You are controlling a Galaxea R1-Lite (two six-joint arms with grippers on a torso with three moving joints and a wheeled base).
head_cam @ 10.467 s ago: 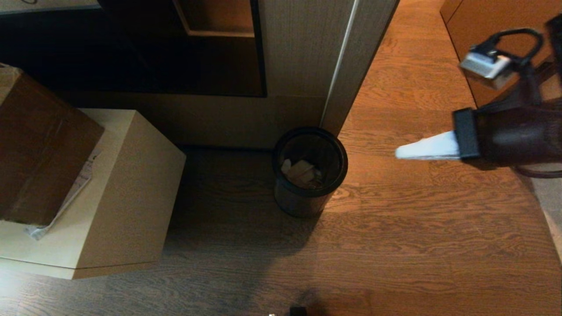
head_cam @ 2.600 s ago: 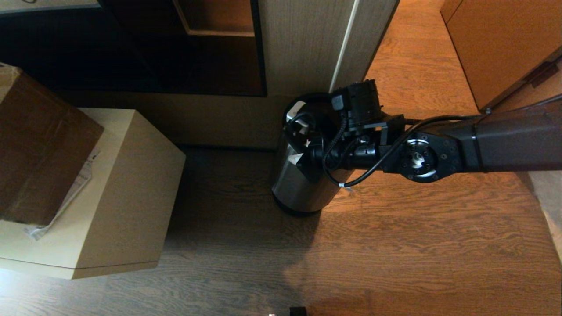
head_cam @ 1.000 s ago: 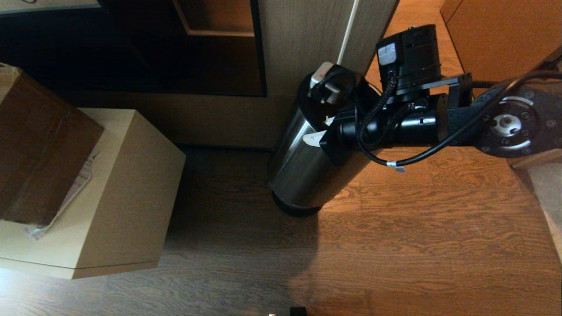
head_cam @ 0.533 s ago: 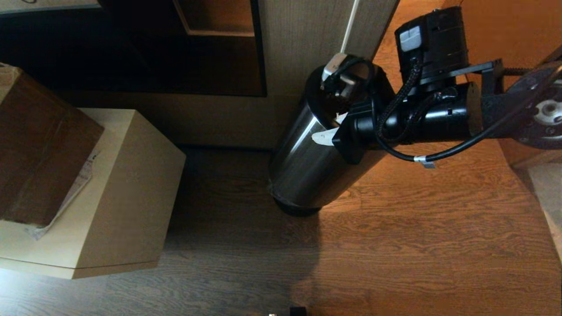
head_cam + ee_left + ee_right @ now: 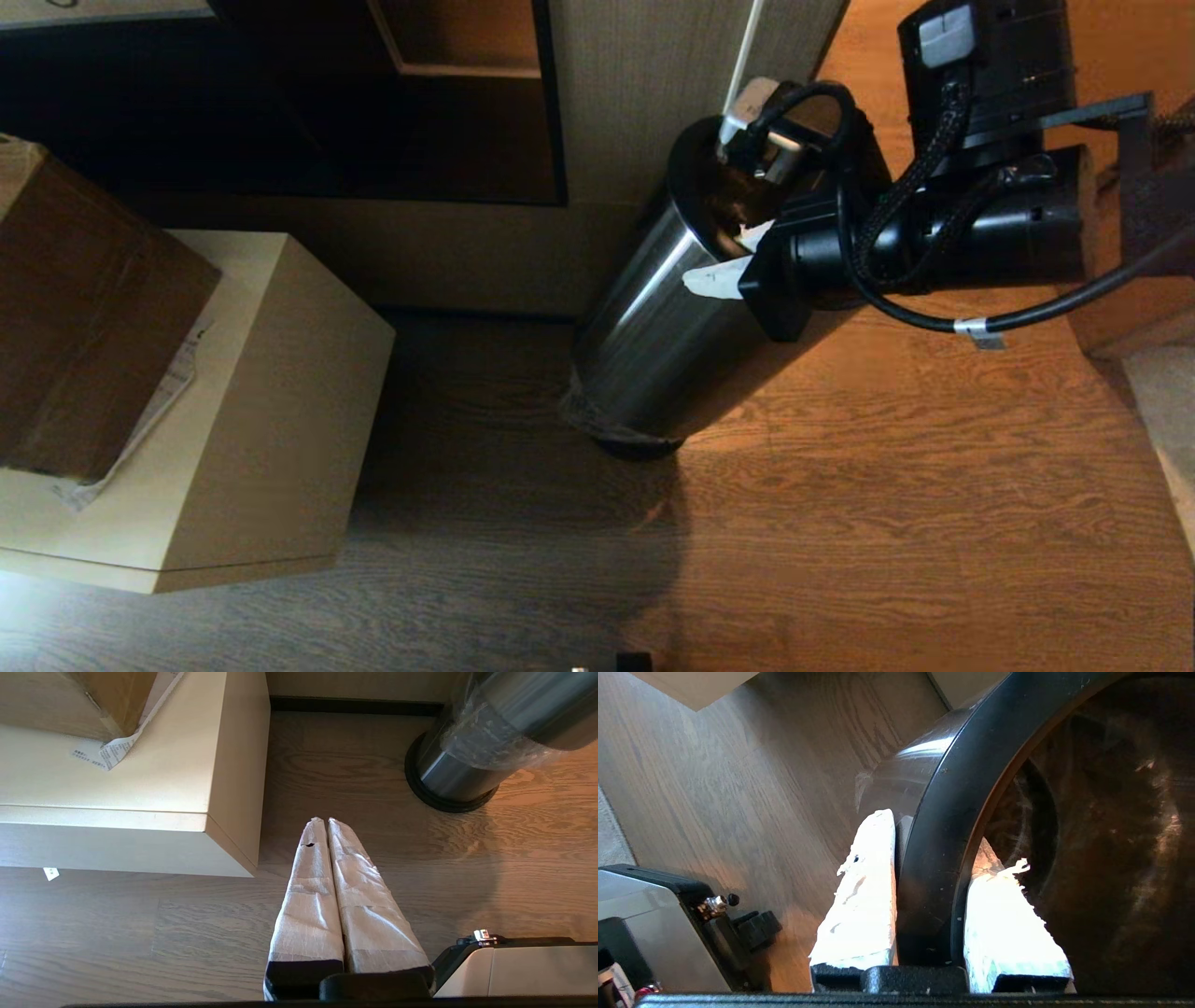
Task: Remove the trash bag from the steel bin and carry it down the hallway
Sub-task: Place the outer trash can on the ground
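My right gripper [image 5: 733, 257] is shut on the thick black rim [image 5: 934, 830] of the steel bin [image 5: 653, 345], one white finger [image 5: 864, 891] outside the wall and the other inside. The bin's shiny steel body hangs tilted from that grip, its lower end just above a black-edged steel base [image 5: 448, 784] on the floor. The trash bag [image 5: 490, 742] shows as crinkled translucent plastic around the raised body's lower end [image 5: 593, 411]. The bin's inside is dark. My left gripper [image 5: 327, 820] is shut and empty, high over the wood floor. The hallway is out of view.
A pale beige box [image 5: 261, 401] with a brown cardboard box [image 5: 84, 308] on it stands left of the bin. A wood-grain panel [image 5: 644, 93] and a dark shelf recess rise behind it. Orange wood floor [image 5: 887, 485] stretches to the right.
My right arm has risen with the rim in its grip, moving up and right in the head view. The steel body has lifted and tilted further from its base. The left gripper has not moved.
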